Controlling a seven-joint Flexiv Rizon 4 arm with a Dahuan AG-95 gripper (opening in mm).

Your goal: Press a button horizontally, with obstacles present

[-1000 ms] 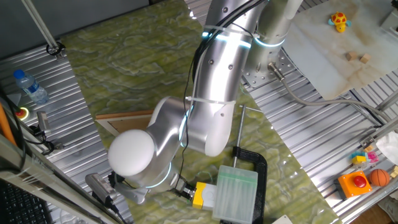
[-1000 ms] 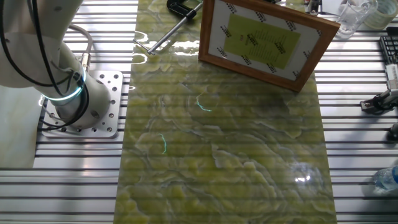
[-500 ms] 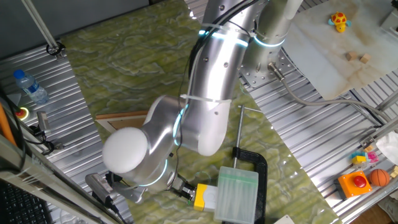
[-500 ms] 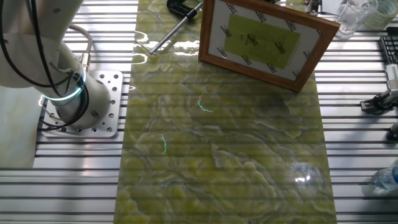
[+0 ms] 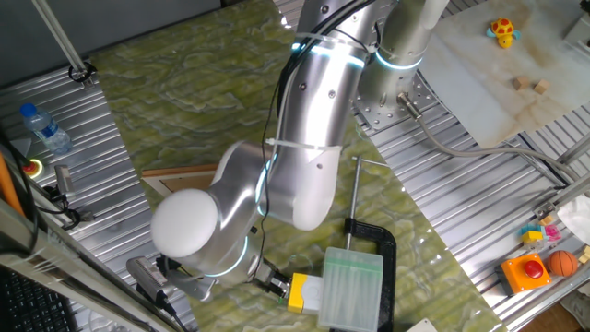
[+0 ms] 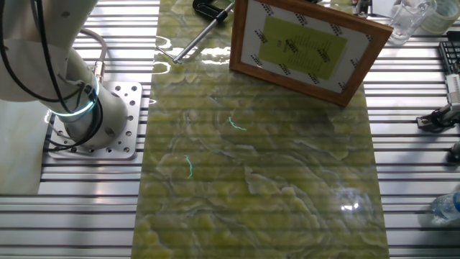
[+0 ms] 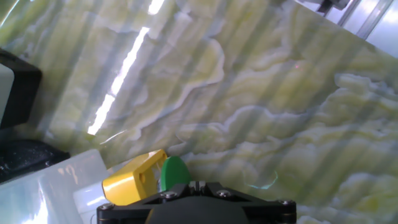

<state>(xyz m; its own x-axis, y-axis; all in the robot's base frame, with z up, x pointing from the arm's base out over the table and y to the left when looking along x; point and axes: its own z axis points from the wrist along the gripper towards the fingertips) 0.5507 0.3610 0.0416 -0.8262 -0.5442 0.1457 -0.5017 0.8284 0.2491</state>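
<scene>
The button has a round green cap (image 7: 173, 172) on a yellow box body (image 7: 133, 181), joined to a translucent pale-green ribbed block (image 5: 351, 285). In one fixed view the yellow body (image 5: 296, 289) lies at the mat's near edge, under the bent arm. My gripper (image 7: 198, 185) sits at the bottom of the hand view. Its two fingers are shut together right beside the green cap's face; whether they touch it I cannot tell. The obstacle, a light-wood picture frame (image 6: 305, 47), stands at the far end of the mat in the other fixed view. Only its edge (image 5: 180, 172) shows behind the arm.
A black C-clamp (image 5: 373, 243) lies beside the ribbed block, its long screw rod (image 5: 356, 189) pointing up the mat. A red dome button on an orange box (image 5: 527, 269) sits at the right. A water bottle (image 5: 46, 129) stands on the left slats. The arm's base (image 6: 93, 119) is bolted beside the mat.
The arm's elbow has shifted slightly to the left over the last second. The button and the frame have stayed in place.
</scene>
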